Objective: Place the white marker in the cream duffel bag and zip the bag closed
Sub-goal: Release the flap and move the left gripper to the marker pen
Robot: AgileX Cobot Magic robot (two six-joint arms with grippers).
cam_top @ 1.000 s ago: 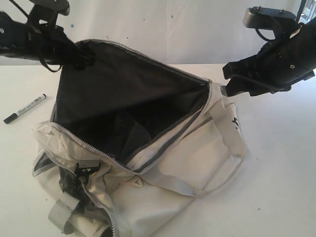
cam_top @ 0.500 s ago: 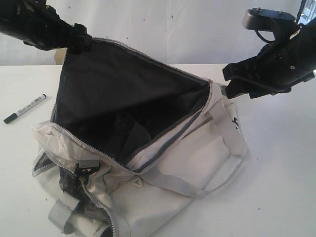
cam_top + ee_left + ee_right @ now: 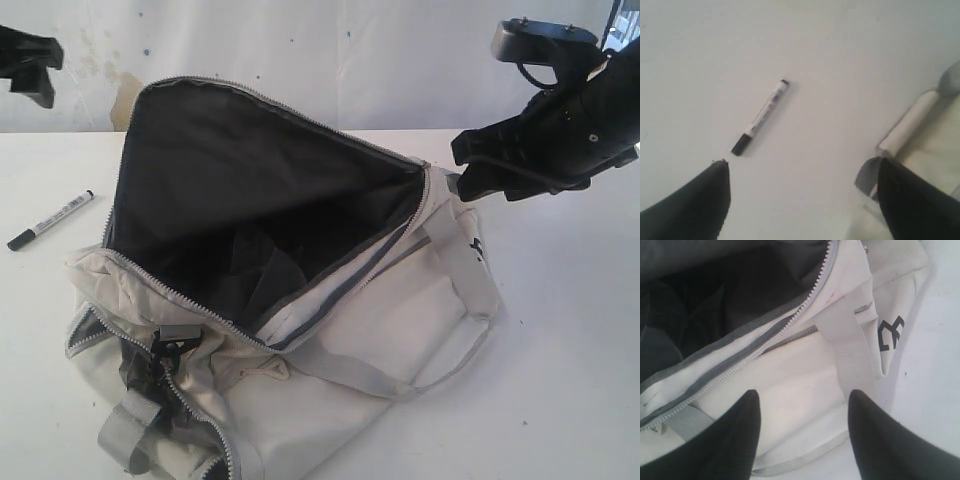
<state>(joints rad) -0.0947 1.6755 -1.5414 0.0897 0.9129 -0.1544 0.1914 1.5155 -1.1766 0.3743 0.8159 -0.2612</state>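
Observation:
The white marker point(image 3: 50, 220) lies flat on the table left of the cream duffel bag point(image 3: 380, 330), black cap toward the near left. The bag's main zip is undone and its flap point(image 3: 240, 170) stands up, showing black lining. My left gripper point(image 3: 30, 65) hangs high at the far left, away from the bag. In the left wrist view it point(image 3: 802, 165) is open and empty, with the marker point(image 3: 761, 116) just beyond one fingertip. My right gripper point(image 3: 460, 168) hovers open over the bag's right end, and in its wrist view the gripper point(image 3: 802, 395) holds nothing above the grey strap point(image 3: 850, 350).
A dark logo point(image 3: 890, 332) marks the bag's right end. A second, partly open zip pocket point(image 3: 160, 380) and a grey strap loop point(image 3: 125, 435) sit at the bag's near left corner. White table point(image 3: 570, 330) surrounds the bag, with a white wall behind.
My left arm has drawn back from the top edge of the bag's raised flap, up and to the far left. The flap stays standing. The right arm has not moved.

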